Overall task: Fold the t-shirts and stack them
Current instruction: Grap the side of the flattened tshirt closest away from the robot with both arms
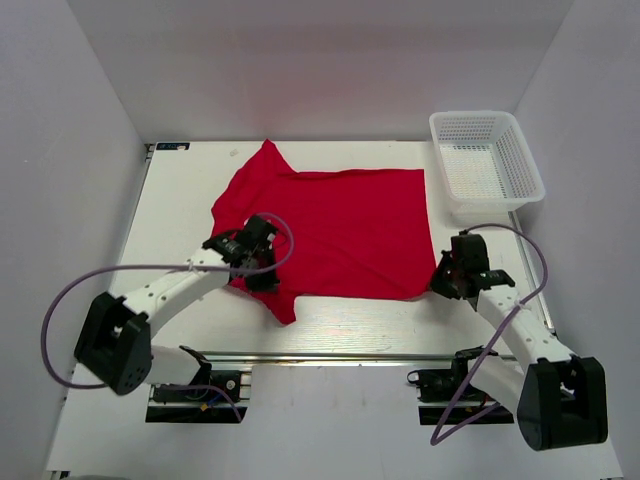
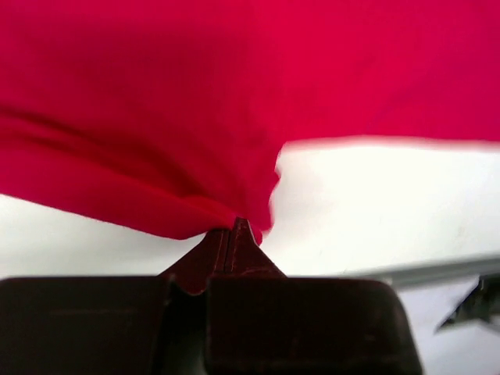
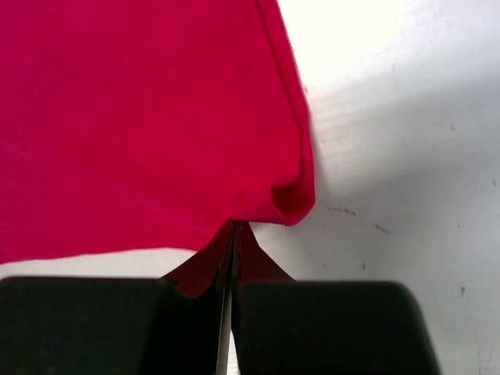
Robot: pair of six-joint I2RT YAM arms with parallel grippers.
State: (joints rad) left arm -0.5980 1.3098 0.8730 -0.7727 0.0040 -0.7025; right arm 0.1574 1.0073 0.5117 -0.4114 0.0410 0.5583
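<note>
I see the red t-shirt (image 1: 340,225) lying spread on the worktop (image 1: 350,335), near the white mesh basket (image 1: 520,170) at the far right. The left jaws are clamped on its near left edge by the sleeve. The right jaws are clamped on its near right corner.

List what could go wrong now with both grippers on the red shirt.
The left gripper and right gripper pinch only a sliver of the t-shirt edge; thin fabric may slip out on lifting.
The left pinch sits by a bunched sleeve, so the fold may come out skewed.
The basket stands near the shirt's far right corner; swung fabric could snag it.
</note>
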